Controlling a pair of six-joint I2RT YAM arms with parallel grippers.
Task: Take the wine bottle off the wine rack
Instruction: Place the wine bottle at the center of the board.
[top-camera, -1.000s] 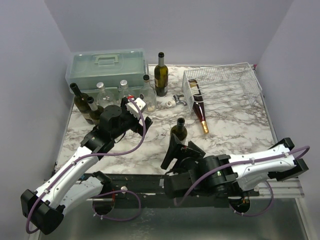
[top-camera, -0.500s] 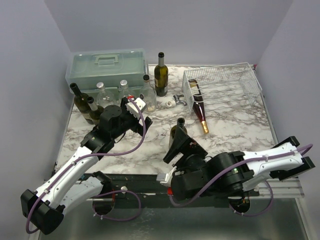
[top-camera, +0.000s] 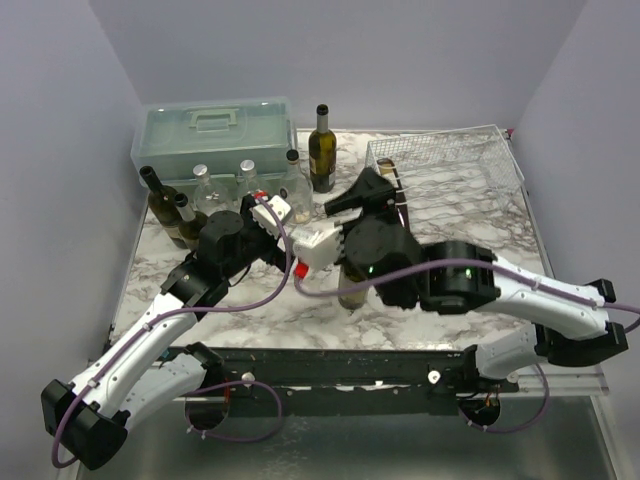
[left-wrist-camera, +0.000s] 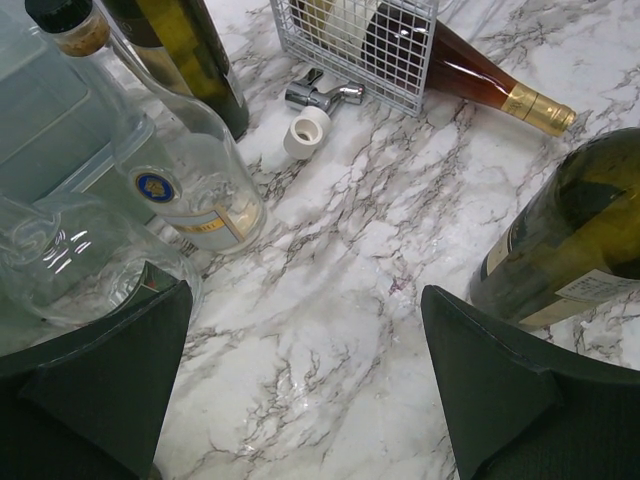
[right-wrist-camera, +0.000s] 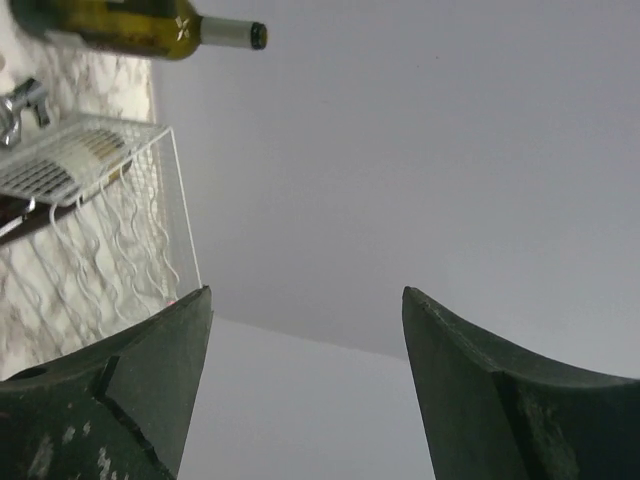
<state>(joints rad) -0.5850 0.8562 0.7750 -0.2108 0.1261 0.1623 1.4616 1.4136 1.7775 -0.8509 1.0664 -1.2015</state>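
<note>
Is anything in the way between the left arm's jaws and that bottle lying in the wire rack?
Nothing visible does. From the left wrist, bare marble lies between the open left gripper and the wine bottle, whose neck pokes out of the wine rack. A green bottle stands just right of that path.
</note>
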